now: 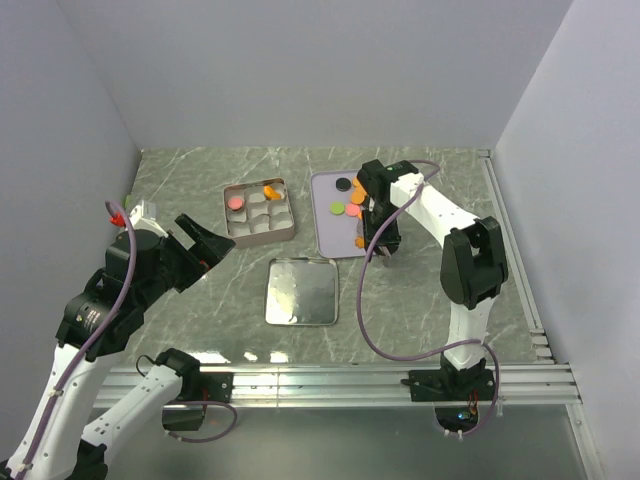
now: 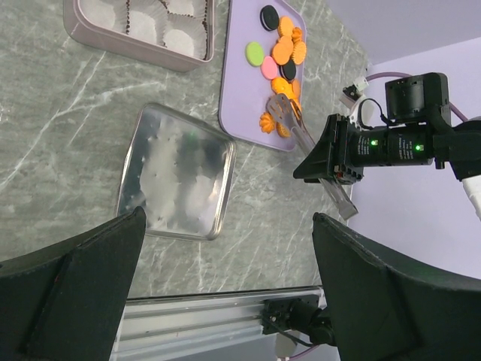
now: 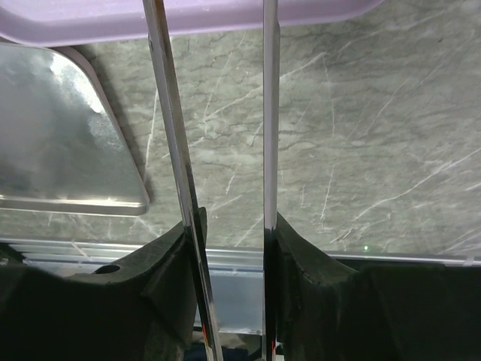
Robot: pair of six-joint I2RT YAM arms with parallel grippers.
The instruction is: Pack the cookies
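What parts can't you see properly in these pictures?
Right wrist view: the tips of the tongs are cut off by the top edge, so what they grip is unseen there.
Left wrist view: the top edge cuts off part of the tin.
Top view: the right arm covers part of the lavender tray, so its cookies cannot be counted.

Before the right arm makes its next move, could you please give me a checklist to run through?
1. Right gripper shut on the metal tongs: ok.
2. Tong tips at the small round cookies on the lavender rectangular tray: ok.
3. Cookie caught between the tips: cannot tell.
4. Empty paper cups available in the pinkish square tin: ok.
5. Left gripper open, away from the tray: ok.
6. Silver square lid off the tin: ok.
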